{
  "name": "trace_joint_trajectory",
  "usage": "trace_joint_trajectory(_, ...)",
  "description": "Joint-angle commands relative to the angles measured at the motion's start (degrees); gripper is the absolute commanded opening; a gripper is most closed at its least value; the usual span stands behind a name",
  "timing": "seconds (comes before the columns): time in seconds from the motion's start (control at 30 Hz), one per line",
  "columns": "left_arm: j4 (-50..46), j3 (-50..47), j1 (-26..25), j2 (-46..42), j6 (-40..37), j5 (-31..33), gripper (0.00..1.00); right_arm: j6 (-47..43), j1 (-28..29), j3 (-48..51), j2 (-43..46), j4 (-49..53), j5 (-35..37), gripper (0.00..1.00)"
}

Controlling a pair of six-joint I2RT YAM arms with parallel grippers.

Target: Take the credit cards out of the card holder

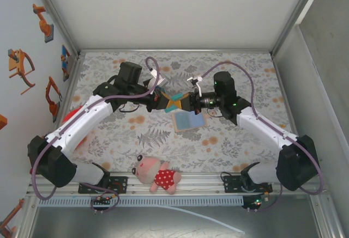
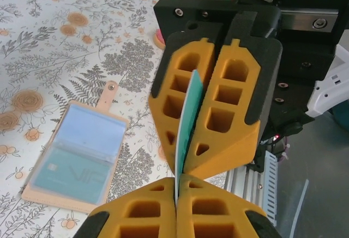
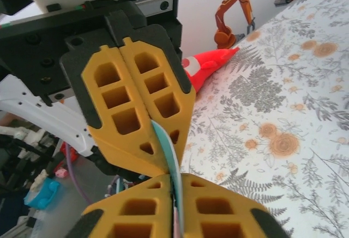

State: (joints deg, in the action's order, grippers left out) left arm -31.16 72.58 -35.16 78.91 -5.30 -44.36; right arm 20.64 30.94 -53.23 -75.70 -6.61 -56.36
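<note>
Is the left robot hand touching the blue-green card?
Touching. In the left wrist view, the left gripper is shut on the teal card, its fingers pressed against both faces with no gap.

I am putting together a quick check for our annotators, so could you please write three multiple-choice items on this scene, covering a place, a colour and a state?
1. Where is the card holder? A. Flat on the table. B. Held in the air. C. Hanging off the table's edge.
2. What colour is the card pinched between the jaws? A. Red. B. Black. C. Teal.
3. How is the card holder? A. Snapped shut. B. Lying open. C. Standing upright.
Answers: 1 A, it rests on the floral surface; 2 C, a teal edge shows in the left wrist view; 3 B, its blue-grey inner faces point upward.
</note>
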Motion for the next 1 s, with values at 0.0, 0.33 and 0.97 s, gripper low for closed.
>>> trace_joint_trajectory(0.0,0.9,-0.7,0.7,-1.7,-4.2,5.4,0.0,-3.4,0.4,-1.5,3.2,4.9,7.4,0.26)
trace_joint_trajectory(0.33,8.8,-6.7,6.4,-1.8,-14.9,16.1,0.0,-3.2,0.2,-0.9,8.3,12.9,36.1,0.68)
trace_joint_trajectory(0.97,21.5,-6.9,13.0,12.7,-23.7,17.9,0.0,0.6,0.3,-0.3,9.1,18.0,58.5,0.99)
